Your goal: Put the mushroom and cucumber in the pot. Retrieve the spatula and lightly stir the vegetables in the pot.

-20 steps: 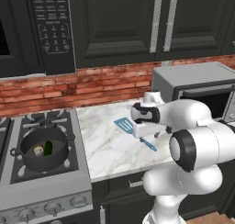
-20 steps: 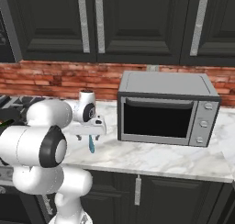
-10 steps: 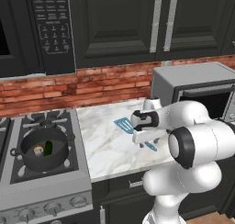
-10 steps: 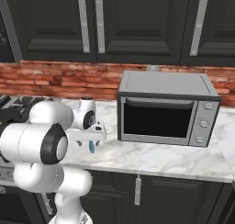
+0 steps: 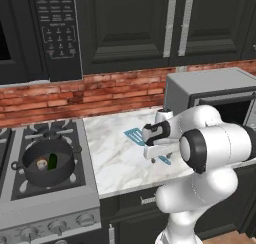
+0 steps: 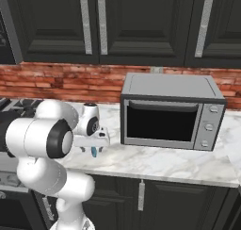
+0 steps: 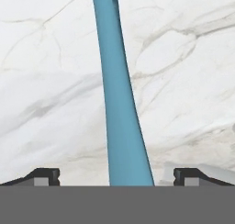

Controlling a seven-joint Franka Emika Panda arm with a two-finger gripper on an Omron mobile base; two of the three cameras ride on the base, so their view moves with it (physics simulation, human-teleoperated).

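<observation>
Two vegetables, the mushroom (image 5: 41,163) and cucumber (image 5: 52,161), are seen inside the pot (image 5: 49,163) on the stove. To the pot's right, the spatula (image 5: 136,136) lies on the marble surface (image 5: 110,153), its handle straddled by the wide-open hand (image 7: 117,175).

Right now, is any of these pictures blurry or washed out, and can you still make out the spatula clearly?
Hand view: sharp, evenly lit, the spatula handle crisp against pale marble, faint soft shading beside it. Left base view: no glare, its slotted head clear, the arm covering most of the handle. Right base view: clear too, just a blue sliver below the end effector.
</observation>
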